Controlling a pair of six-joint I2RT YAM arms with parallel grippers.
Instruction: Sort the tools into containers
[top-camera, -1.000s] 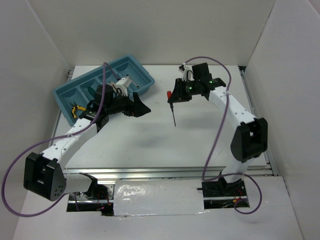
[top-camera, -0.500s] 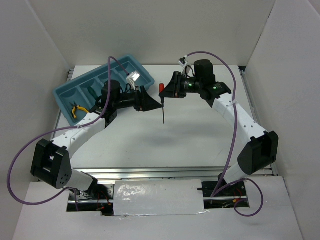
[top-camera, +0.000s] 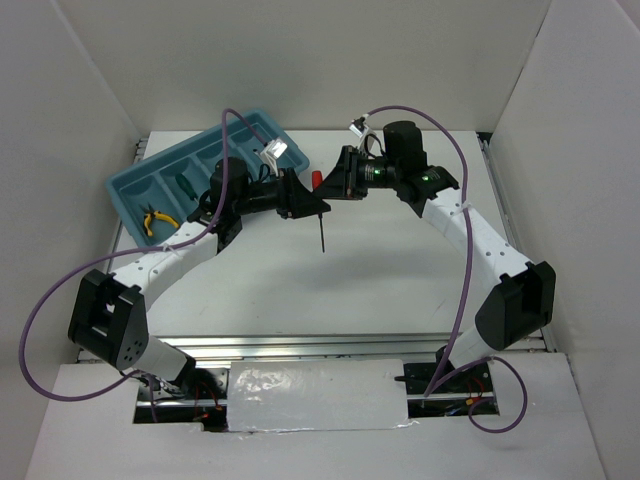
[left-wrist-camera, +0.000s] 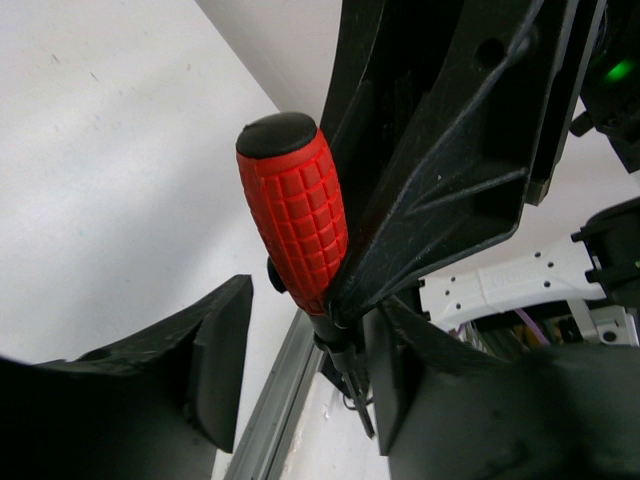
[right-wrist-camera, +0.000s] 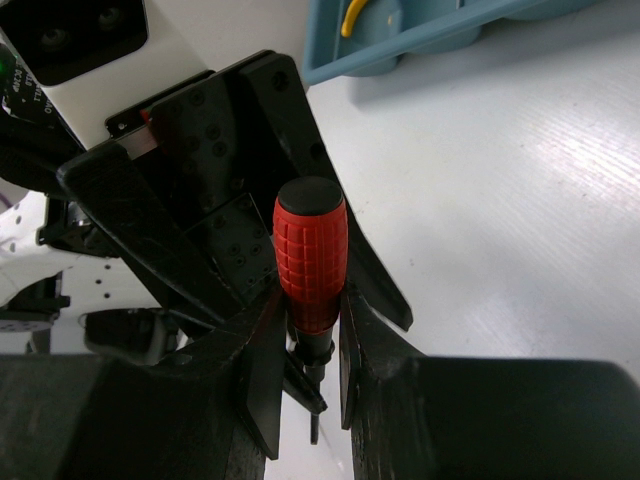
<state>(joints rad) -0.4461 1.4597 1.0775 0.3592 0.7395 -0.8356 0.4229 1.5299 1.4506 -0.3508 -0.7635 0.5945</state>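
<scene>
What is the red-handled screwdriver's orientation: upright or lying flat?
Roughly upright: the red-handled screwdriver hangs handle up, tip down, clamped in the right gripper.

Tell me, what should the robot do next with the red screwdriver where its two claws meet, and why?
Probably close the left gripper on the red-handled screwdriver. The right gripper is clamped just below the handle, while the left's fingers stand open on either side of it. The right could then let go, and the left arm is nearer the tray.
</scene>
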